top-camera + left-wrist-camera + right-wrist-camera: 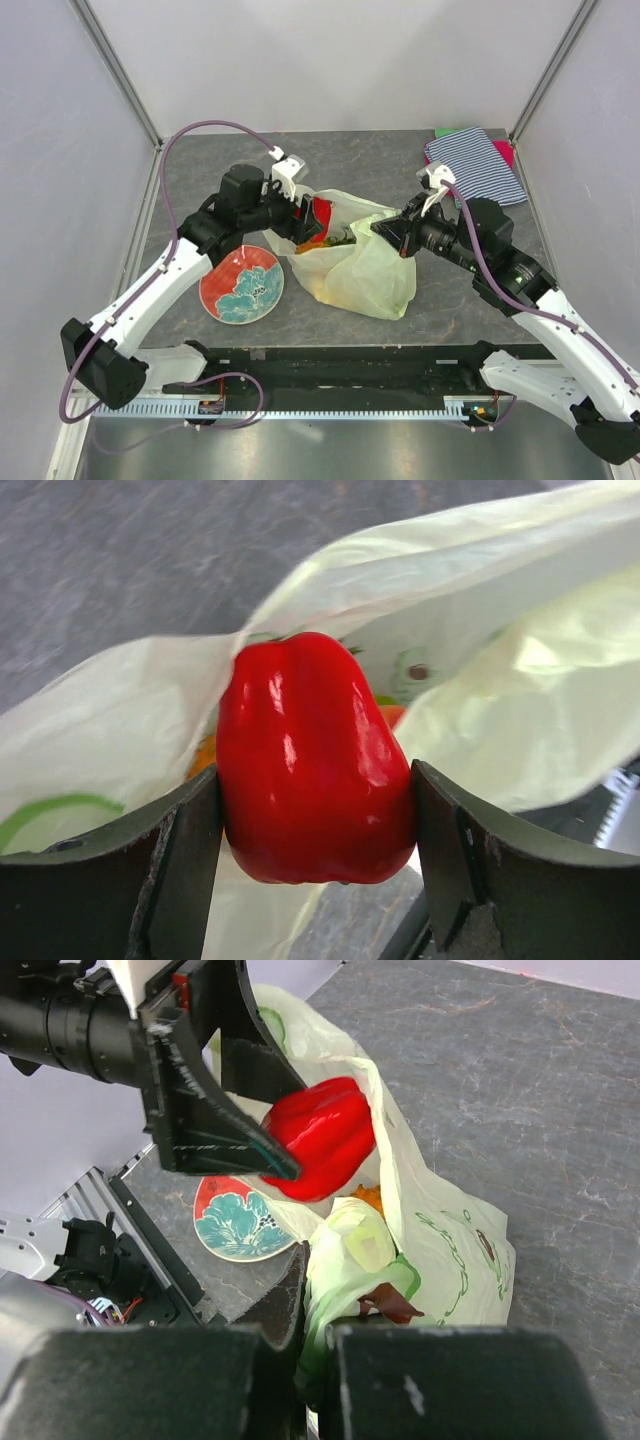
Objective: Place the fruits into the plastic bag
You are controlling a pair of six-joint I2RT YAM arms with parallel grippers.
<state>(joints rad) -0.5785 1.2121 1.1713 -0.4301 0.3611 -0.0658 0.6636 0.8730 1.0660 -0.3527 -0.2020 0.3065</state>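
Gripping red pepper between widely spread jaws, left gripper over plastic bag mouth | right gripper clamped tight on bag rim

Red pepper over the open plastic bag
Pale green bag slumped on the surface, orange fruit inside.

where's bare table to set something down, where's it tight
Bare table: behind the plastic bag, left of the striped cloth; also right of the bag, before the right arm. Crowded: the bag's mouth, where the left gripper holds the red pepper and the right gripper pinches plastic; plate close beside.
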